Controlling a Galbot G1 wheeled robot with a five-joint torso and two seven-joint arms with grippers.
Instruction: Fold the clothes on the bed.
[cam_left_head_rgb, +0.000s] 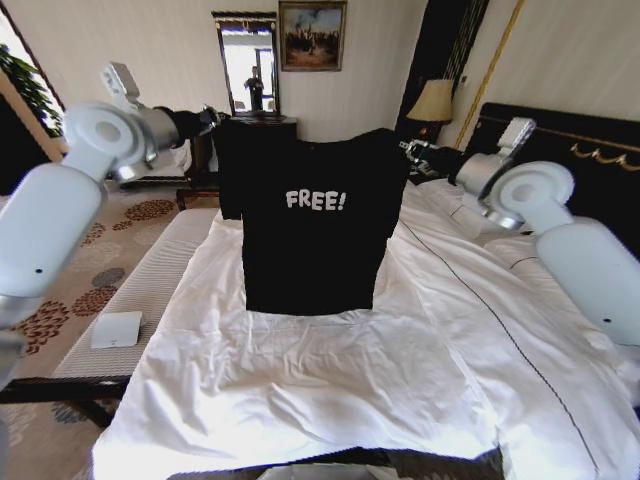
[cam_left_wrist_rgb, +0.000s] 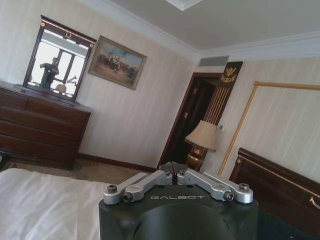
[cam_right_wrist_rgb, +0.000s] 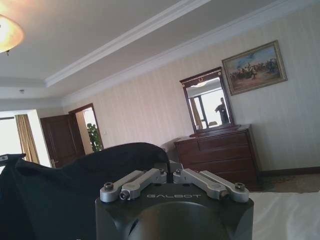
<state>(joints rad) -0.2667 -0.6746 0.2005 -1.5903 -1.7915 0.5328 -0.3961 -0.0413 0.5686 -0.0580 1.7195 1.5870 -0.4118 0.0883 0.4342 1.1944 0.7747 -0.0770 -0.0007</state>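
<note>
The clothes are one black T-shirt with white "FREE!" lettering. It hangs spread out, upright and facing me, with its hem touching the white duvet of the bed. My left gripper is shut on the shirt's top corner on the left. At the top corner on the right, my right gripper is shut on the fabric too. In the left wrist view the left gripper has its jaws closed together. The right wrist view shows the right gripper closed, with the black shirt bunched right behind it.
A pale chaise runs along the bed's left side with a white box on it. The black headboard and pillows are at the right. A dark dresser with mirror and a lamp stand behind.
</note>
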